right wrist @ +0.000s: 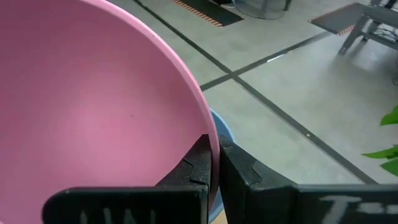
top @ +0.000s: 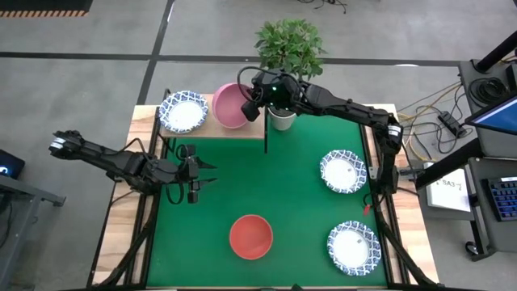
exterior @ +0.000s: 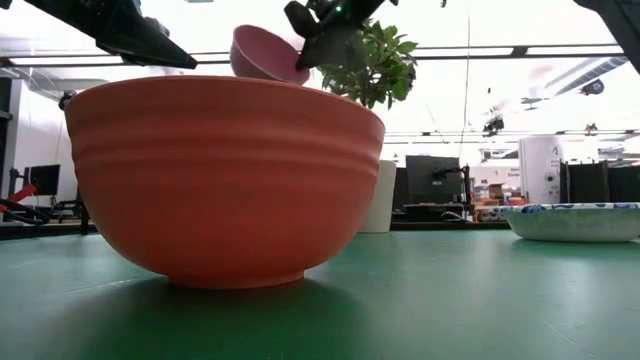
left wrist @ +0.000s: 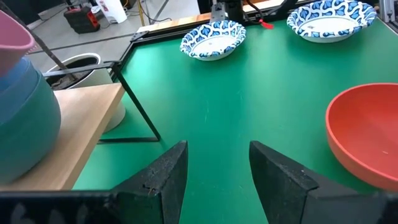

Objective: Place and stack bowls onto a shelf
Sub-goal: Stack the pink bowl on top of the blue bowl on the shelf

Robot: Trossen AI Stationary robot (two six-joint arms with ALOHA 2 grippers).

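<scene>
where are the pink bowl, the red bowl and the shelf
pink bowl (top: pixel 229 105), high view, its inside, at the shelf's right end
red bowl (top: pixel 250 236), high view, middle of its hollow
shelf (left wrist: pixel 81 118), left wrist view, bare wood top near its corner

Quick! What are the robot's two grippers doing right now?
Left gripper: open, holding nothing, above the green mat.
Right gripper: shut on the pink bowl.

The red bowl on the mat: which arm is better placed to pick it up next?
Probably the left. Its hand is open and near the red bowl, while the right hand is shut on the pink bowl.
</scene>
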